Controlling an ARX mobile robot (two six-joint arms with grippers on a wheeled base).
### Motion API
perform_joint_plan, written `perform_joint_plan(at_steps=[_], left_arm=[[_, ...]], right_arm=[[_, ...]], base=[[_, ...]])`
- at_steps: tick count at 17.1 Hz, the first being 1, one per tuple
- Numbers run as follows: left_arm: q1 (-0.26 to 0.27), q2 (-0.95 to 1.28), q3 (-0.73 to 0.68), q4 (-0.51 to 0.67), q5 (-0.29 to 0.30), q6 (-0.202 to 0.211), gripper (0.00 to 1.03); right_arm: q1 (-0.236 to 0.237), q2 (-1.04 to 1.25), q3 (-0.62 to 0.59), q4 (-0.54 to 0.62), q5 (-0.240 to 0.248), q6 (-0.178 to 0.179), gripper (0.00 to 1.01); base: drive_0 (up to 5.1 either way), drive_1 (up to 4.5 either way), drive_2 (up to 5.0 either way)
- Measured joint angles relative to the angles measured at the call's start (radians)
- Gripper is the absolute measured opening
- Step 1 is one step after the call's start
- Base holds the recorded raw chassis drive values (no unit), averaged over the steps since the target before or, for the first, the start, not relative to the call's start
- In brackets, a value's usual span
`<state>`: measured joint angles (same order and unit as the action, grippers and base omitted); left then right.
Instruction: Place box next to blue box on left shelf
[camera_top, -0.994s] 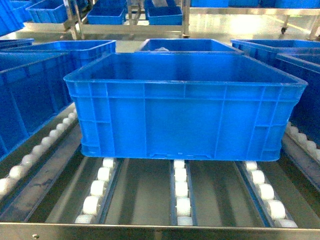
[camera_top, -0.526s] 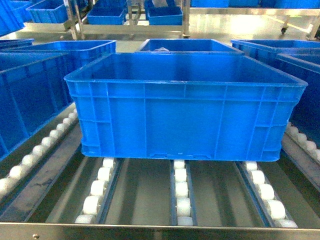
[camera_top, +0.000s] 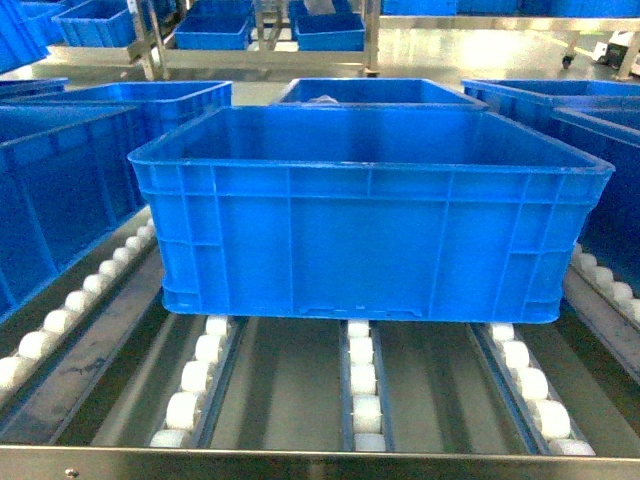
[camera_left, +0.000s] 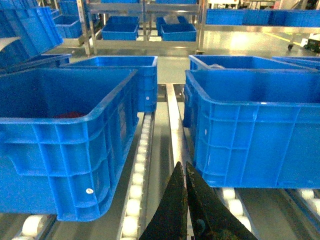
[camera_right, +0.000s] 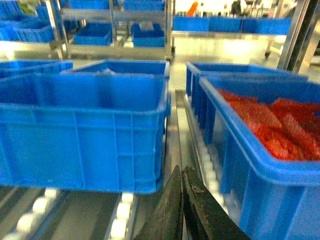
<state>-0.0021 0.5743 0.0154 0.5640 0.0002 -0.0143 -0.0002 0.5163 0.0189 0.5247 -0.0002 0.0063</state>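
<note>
I see the box (camera_top: 370, 215) sitting upright and level on the shelf (camera_top: 300, 400), an open-topped bright blue crate with a thick rim and ribbed sides, nothing visible inside it. It rests across three lanes of white rollers, set back from the steel front edge. From my left fingers (camera_left: 176, 205), which are pressed together, the box (camera_left: 255, 127) stands ahead and to the right, with a roller lane ahead to the left. From my right fingers (camera_right: 172, 210), also together, the box (camera_right: 82, 127) stands ahead and to the left. Neither pair touches it.
</note>
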Motion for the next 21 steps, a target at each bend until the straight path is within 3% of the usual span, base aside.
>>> perform_joint_plan(at_steps=[5, 13, 14, 15, 18, 19, 21], left_arm=[[0.0, -0.196, 0.0, -0.192, 0.0, 0.0, 0.02], [0.0, -0.389, 0.0, -0.378, 0.0, 0.0, 0.02], [0.0, -0.407, 0.0, -0.395, 0.0, 0.0, 0.02], [0.0, -0.498, 0.0, -0.542, 0.005, 0.001, 0.02], [0.002, -0.564, 0.0, -0.568, 0.0, 0.002, 0.02], [0.002, -0.564, 0.0, -0.57, 0.0, 0.001, 0.03], [0.002, -0.564, 0.0, -0.57, 0.0, 0.001, 0.29]], right_arm=[[0.0, -0.169, -0.006, -0.183, 0.0, 0.0, 0.02], [0.0, -0.346, -0.006, -0.354, 0.0, 0.0, 0.02], [0.0, -0.44, -0.006, -0.504, -0.004, 0.0, 0.02], [0.0, -0.513, -0.006, -0.52, -0.001, 0.0, 0.02], [0.0, -0.512, -0.006, -0.529, 0.0, 0.0, 0.02], [0.0, -0.512, -0.006, -0.53, 0.0, -0.001, 0.06], [0.0, -0.512, -0.006, -0.53, 0.0, -0.001, 0.33]], base=[[0.0, 0.0, 0.0], [0.0, 0.0, 0.0], [0.0, 0.0, 0.0], [0.0, 0.0, 0.0], [0.0, 0.0, 0.0], [0.0, 0.0, 0.0], [0.0, 0.0, 0.0]])
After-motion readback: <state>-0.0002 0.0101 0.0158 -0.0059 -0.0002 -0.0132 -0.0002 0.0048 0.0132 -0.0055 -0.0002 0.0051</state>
